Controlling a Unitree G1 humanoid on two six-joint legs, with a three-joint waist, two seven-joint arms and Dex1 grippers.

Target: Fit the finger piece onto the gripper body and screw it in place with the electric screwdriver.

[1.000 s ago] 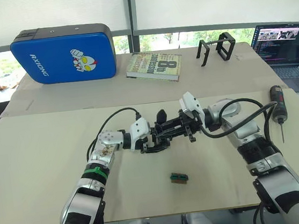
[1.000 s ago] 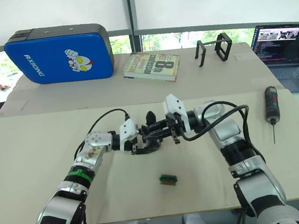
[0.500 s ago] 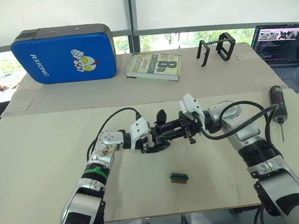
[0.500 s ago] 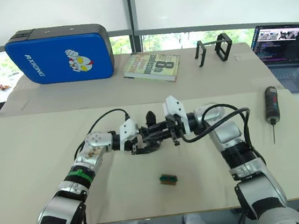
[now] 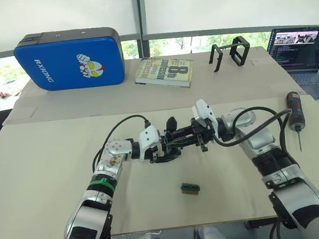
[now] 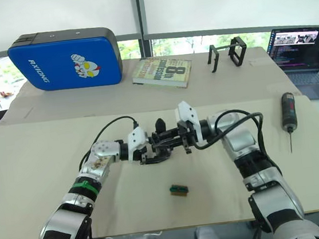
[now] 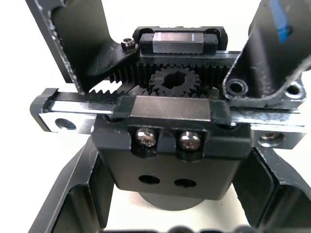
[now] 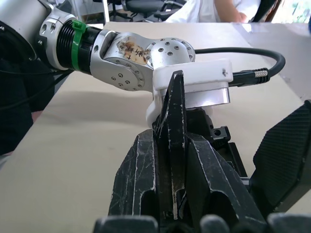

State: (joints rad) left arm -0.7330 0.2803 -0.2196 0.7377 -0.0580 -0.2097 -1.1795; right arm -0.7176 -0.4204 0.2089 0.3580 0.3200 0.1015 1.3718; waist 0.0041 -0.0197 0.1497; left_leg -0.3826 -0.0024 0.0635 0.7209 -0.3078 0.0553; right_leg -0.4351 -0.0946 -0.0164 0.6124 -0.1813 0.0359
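At about 11 o'clock on the far side of the tabletop [image 5: 49, 166] lies a blue case [image 5: 69, 59], with a book [image 5: 164, 71] near 12 o'clock beside it. Below them, near the middle, the left gripper [image 5: 162, 152] is clamped on the gripper body [image 7: 170, 141]; the left wrist view looks straight onto its rack, its toothed wheel and two screws in the front block, with the robot's fingers on either side. The right gripper [image 5: 180, 141] meets it from the 3 o'clock side, closed tight on the finger piece [image 8: 174, 141], whose thin black wedge stands pinched between the two pads in the right wrist view. Against the pictures of a second ago, almost nothing has shifted: both grippers sit in the same spot, the right arm's elbow has only drawn in slightly, and the wedge is pressed close against the body as before. That suggests the fitting step is in hand and going slowly, probably a fine alignment of the piece on its seat, though the seat itself cannot be made out. A small green-and-brown part [image 5: 190, 188] lies loose at 6 o'clock. Further right, a black wire stand [image 5: 230, 50] sits at 1 o'clock, and the electric screwdriver [image 5: 295, 112] rests untouched at 3 o'clock, well apart from both grippers, so screwing has not begun. A laptop [image 5: 303, 51] stands at 2 o'clock.
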